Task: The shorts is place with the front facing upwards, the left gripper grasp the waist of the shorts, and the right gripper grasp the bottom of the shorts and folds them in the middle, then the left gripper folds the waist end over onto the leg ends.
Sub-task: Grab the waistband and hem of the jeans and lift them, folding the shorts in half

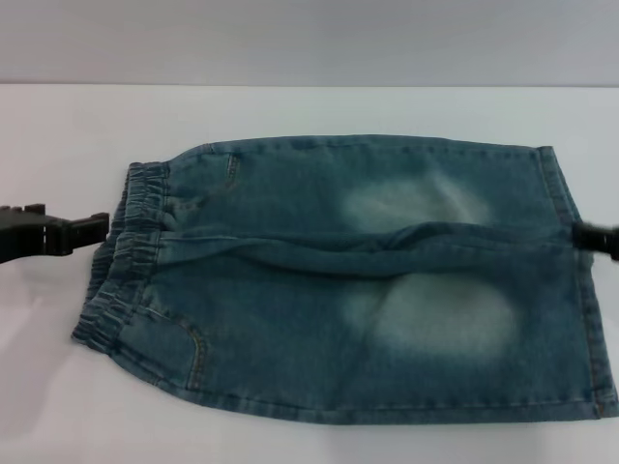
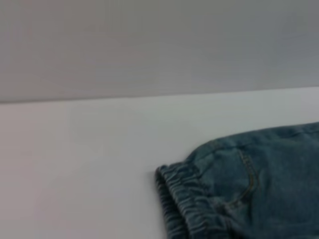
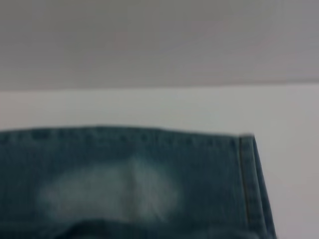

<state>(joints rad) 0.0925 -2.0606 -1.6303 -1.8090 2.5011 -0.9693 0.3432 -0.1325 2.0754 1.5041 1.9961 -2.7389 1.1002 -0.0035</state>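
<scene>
Blue denim shorts (image 1: pixel 348 280) lie flat, front up, on the white table (image 1: pixel 290 111). The elastic waist (image 1: pixel 126 251) points left and the leg ends (image 1: pixel 585 309) point right. A crease runs along the middle between the two legs. My left gripper (image 1: pixel 101 230) is raised above the table, right beside the waist's mid edge. My right gripper (image 1: pixel 580 237) is raised near the hem at the middle of the leg ends, mostly cut off by the frame edge. The left wrist view shows the waistband (image 2: pixel 184 199) corner, and the right wrist view shows the far leg's hem (image 3: pixel 249 179).
The white table runs back to a grey wall (image 1: pixel 309 39). Bare table surface surrounds the shorts on the far side, the left and the near-left corner.
</scene>
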